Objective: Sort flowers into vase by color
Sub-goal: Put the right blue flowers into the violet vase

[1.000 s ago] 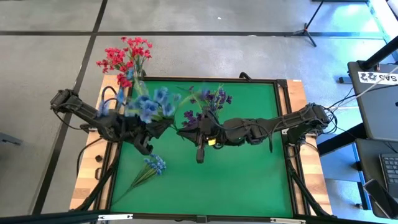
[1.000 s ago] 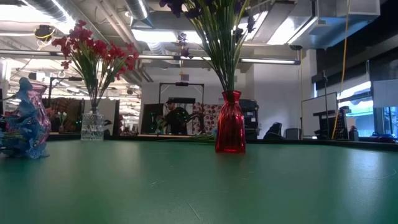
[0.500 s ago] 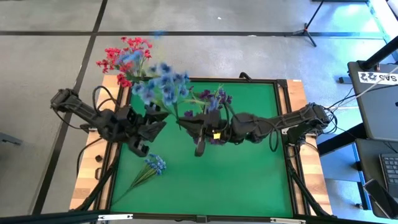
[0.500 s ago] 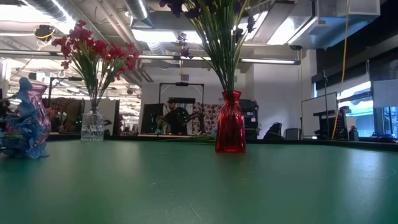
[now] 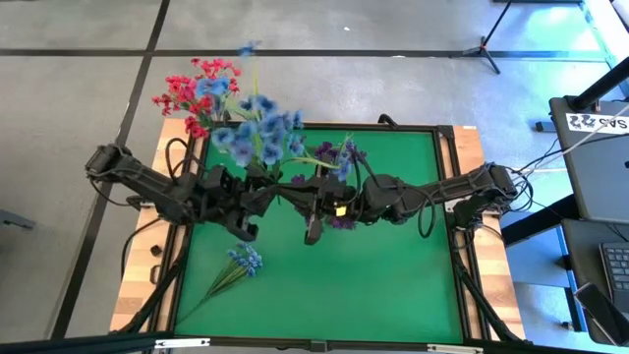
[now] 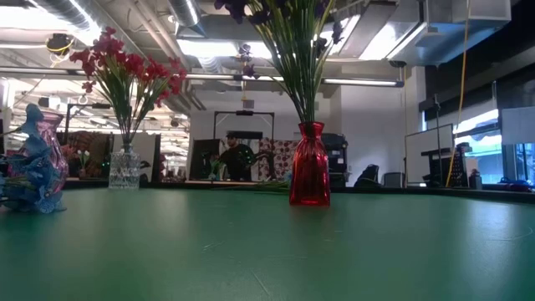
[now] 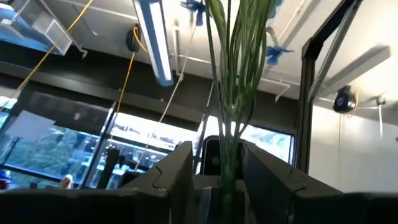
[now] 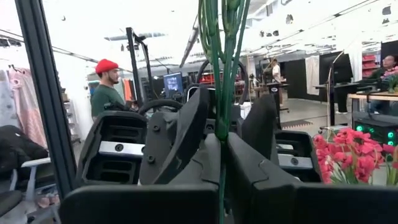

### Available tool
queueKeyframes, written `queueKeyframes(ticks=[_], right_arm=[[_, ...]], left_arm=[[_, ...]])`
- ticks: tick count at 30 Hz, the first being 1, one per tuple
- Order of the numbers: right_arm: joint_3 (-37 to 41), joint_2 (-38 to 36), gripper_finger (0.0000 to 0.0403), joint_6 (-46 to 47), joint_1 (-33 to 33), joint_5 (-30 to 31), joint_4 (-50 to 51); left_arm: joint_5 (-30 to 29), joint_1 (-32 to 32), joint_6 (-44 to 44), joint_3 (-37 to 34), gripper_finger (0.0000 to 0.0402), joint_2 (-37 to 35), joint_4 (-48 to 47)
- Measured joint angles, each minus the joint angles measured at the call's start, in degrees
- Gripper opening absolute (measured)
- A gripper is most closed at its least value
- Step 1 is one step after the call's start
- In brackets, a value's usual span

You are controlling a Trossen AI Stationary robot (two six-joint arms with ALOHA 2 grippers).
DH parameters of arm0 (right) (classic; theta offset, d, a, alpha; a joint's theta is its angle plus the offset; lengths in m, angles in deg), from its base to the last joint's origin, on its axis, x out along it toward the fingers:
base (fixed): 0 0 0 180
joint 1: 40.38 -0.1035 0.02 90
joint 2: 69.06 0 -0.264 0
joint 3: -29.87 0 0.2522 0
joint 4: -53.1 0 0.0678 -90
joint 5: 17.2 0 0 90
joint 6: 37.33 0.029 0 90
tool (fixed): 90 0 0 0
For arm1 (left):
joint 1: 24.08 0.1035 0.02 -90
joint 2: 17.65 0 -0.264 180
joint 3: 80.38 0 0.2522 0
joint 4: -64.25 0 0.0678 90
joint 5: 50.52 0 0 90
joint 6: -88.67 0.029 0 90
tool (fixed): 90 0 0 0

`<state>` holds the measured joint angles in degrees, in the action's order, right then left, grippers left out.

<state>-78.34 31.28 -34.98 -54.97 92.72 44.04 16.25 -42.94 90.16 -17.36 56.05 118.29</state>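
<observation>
The light blue flowers (image 5: 257, 128) stand raised above the green table's far left part, stems (image 7: 231, 112) down. My left gripper (image 5: 263, 189) and my right gripper (image 5: 307, 197) face each other, the right one shut on these stems, the left one still closing around them. The purple flowers (image 5: 339, 155) stand in a red vase (image 6: 309, 176). The red-pink flowers (image 5: 197, 90) stand in a clear vase (image 6: 124, 169). A pink vase (image 6: 38, 163) stands at the left. One more blue sprig (image 5: 243, 261) lies flat on the table. The low view shows neither gripper. My left gripper has the bunch's green stems (image 7: 229, 163) between its two open fingers, coming from the table's left and slanting upward. The stems rise past the fingertips to the blossoms, clear of the table. My right gripper pinches the same stems (image 8: 221, 127) between its two fingers, level, from the table's right. The fingers lie across the upright stems. The blossoms stand above the hold.
The red vase with purple flowers stands close behind my right gripper. The clear vase stands at the table's far left corner. A raised wooden frame (image 5: 462, 197) borders the table. People (image 8: 106, 93) show in the room beyond the table.
My left gripper has barely moved. The bunch has swung from lying over the left arm to standing with its blossoms toward the far edge. The two grippers now stand close together at the stems.
</observation>
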Motion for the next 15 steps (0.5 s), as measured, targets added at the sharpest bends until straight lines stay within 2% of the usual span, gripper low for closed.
queueKeyframes(ticks=[8,15], right_arm=[[0.0,0.0,0.0007,0.2,0.0,3.0,-0.2],[0.0,-0.2,0.0017,0.4,0.0,3.7,2.1]], left_arm=[[0.3,2.0,-1.3,0.0,0.0095,0.3,1.8],[-0.6,2.5,-8.5,0.0,0.0024,0.0,-1.7]])
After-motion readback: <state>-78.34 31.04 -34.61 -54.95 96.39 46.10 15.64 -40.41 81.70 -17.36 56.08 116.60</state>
